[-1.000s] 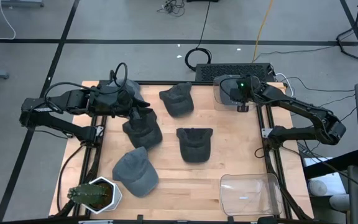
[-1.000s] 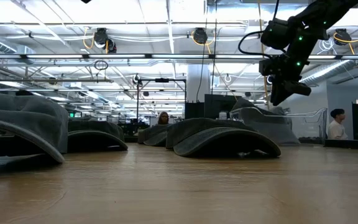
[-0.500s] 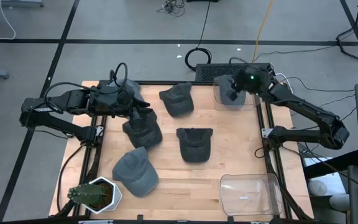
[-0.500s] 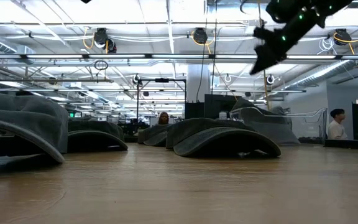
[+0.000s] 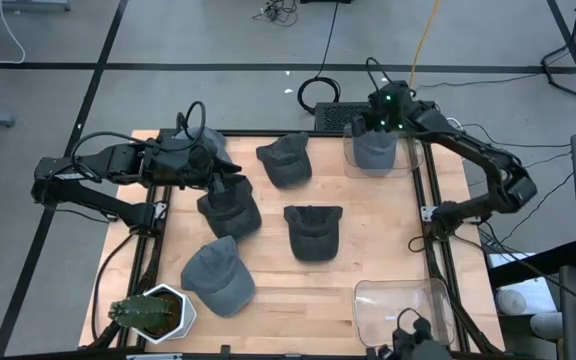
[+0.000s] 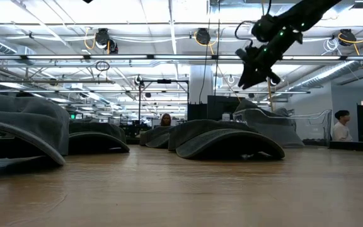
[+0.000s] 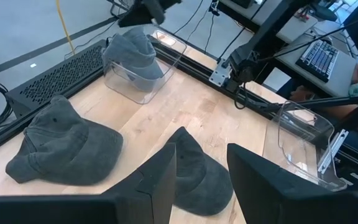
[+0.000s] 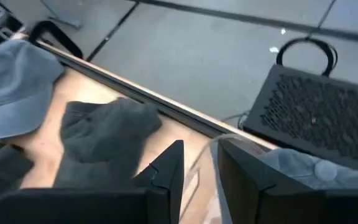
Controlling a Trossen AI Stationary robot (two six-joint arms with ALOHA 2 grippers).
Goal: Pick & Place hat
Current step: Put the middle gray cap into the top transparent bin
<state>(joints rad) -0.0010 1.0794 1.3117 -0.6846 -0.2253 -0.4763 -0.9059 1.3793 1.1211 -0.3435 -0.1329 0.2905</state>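
Observation:
Several grey hats lie crown up on the wooden table: at the back middle [image 5: 286, 160], in the middle [image 5: 313, 230], left of it [image 5: 230, 210] and near the front left [image 5: 220, 277]. One more hat [image 5: 373, 152] sits inside the clear bin [image 5: 350, 165] at the back right. My right gripper [image 5: 373, 118] hangs open above that bin's far side with nothing between its fingers [image 8: 166, 171]. My left gripper [image 7: 201, 180] is open too, held above the hats at the back left, and grips nothing.
A second clear bin [image 5: 403, 310] stands at the front right. At the front left corner is a potted plant [image 5: 153, 312]. A black perforated box [image 8: 316, 118] and cables lie just beyond the table's far edge. A person [image 6: 342, 126] sits in the room behind.
My right gripper has risen from just over the back right bin, gone toward the table's far edge and rolled about its own pointing line. The hat stays in the bin.

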